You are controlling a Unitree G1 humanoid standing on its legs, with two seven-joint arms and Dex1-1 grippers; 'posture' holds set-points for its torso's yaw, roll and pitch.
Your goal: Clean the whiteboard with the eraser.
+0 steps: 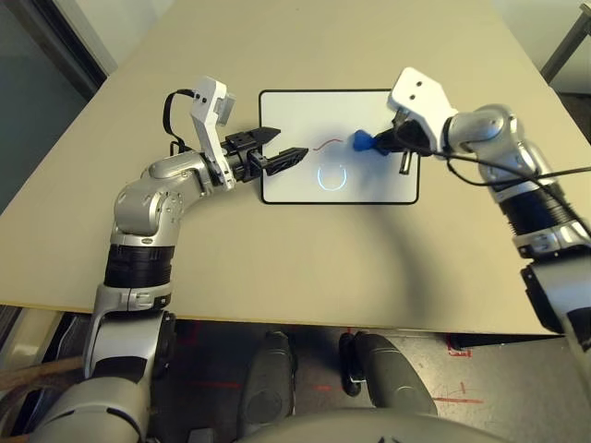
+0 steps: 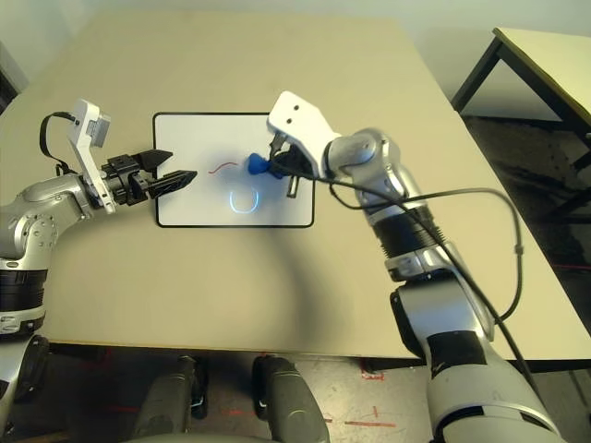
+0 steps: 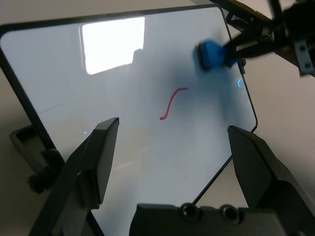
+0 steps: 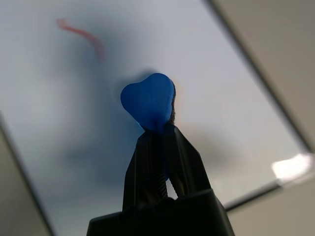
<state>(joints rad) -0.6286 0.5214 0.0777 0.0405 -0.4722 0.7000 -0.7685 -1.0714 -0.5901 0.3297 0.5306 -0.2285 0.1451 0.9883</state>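
Two silver forearms (image 1: 138,221) are reaching out from my side, and past them the near edge of the whiteboard (image 1: 323,203) is running from nine to three o'clock. At the board's nine o'clock end, my left gripper (image 1: 294,142) is hanging over the frame, fingers spread wide and holding nothing. Coming in from three o'clock, my right gripper (image 4: 160,129) is pinching the blue eraser (image 4: 150,101) narrowly between its fingertips, over the board.

What I am steering by is the red mark (image 1: 327,144): it is lying just beside the eraser, toward nine o'clock, its wavy line slanting from about eight to two. The left gripper is hovering close to that mark too, but the right is carrying the eraser, so I am judging this a right-arm sweep toward nine, with the wiping about to start. I am not managing to tell whether the pad is touching the surface, and I am minding the left fingers crowding that path.
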